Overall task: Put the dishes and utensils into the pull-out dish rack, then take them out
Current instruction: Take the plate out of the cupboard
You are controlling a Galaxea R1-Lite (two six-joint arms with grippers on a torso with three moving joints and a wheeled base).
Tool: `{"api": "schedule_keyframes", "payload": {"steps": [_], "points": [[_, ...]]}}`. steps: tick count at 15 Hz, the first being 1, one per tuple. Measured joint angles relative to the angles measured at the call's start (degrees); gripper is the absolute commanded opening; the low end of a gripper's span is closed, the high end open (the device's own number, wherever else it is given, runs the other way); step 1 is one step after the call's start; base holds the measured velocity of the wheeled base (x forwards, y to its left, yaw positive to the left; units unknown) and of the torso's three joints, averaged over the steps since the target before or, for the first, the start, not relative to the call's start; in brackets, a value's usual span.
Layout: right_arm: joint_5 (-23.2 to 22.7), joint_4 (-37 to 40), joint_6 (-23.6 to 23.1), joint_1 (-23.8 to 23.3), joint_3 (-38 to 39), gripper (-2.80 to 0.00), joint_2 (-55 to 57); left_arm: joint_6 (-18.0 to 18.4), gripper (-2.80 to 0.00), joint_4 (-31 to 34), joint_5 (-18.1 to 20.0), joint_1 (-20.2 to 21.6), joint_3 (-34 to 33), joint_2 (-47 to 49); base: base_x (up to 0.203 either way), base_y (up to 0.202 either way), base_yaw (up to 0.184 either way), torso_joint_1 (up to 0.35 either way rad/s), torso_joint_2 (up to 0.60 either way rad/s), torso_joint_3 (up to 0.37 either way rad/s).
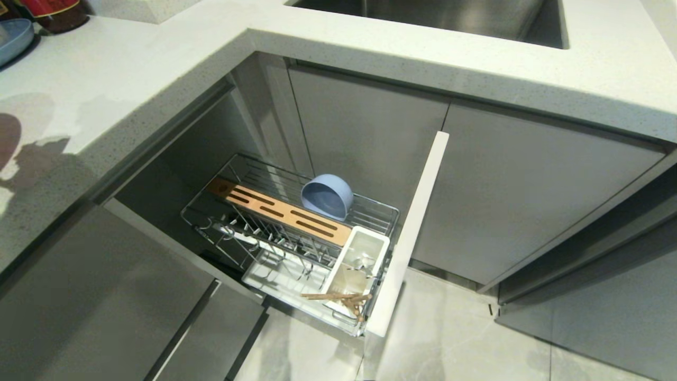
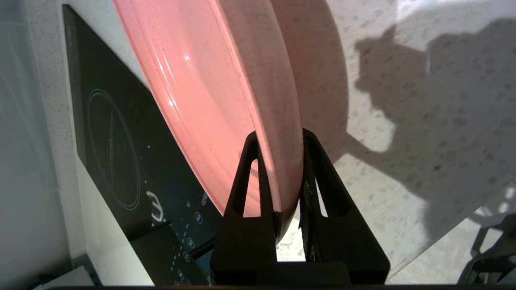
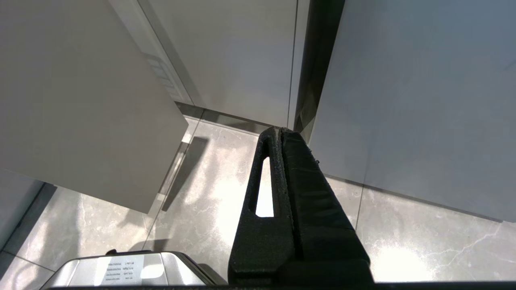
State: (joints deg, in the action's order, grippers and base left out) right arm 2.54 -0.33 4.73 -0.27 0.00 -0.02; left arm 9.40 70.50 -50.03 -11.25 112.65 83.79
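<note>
My left gripper (image 2: pixel 280 139) has matte black, wedge-shaped fingers (image 2: pixel 246 193), each pierced by a long triangular slot. My right gripper (image 3: pixel 281 129) has the same black, slightly grainy plastic with one narrow slot showing. My base (image 3: pixel 121 270) is rounded silver metal with a white printed label

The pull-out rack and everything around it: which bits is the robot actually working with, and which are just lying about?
In the job: pull-out dish rack, blue bowl, chopsticks, pink plate gripped by the left gripper.
Lying about: sink, cooktop, blue-grey plate.
</note>
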Motion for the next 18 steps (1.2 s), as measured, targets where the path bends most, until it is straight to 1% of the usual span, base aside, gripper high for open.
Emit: {"api": "schedule_keyframes", "payload": {"steps": [8,9,15,17,18], "points": [[0.00,0.00,0.00,0.00,0.00,-2.80,0.00,-0.33,-2.80,-0.63,0.04,-0.25,-0.06,1.82,0.000,0.000,0.000,0.000,0.00,0.000],[0.00,0.01,0.00,0.00,0.00,-2.80,0.00,-0.39,0.00,-0.88,0.13,-0.25,-0.06,1.79,0.000,0.000,0.000,0.000,0.00,0.000],[0.00,0.00,0.00,0.00,0.00,-2.80,0.00,-0.52,0.00,-1.48,0.30,-0.25,-0.06,1.37,0.000,0.000,0.000,0.000,0.00,0.000],[0.00,0.00,0.00,0.00,0.00,-2.80,0.00,-0.65,0.00,-3.27,0.67,-0.36,-0.06,0.92,0.000,0.000,0.000,0.000,0.00,0.000],[0.00,0.00,0.00,0.00,0.00,-2.80,0.00,-0.76,0.00,-4.68,1.56,-0.43,-0.06,0.56,0.000,0.000,0.000,0.000,0.00,0.000]]}}
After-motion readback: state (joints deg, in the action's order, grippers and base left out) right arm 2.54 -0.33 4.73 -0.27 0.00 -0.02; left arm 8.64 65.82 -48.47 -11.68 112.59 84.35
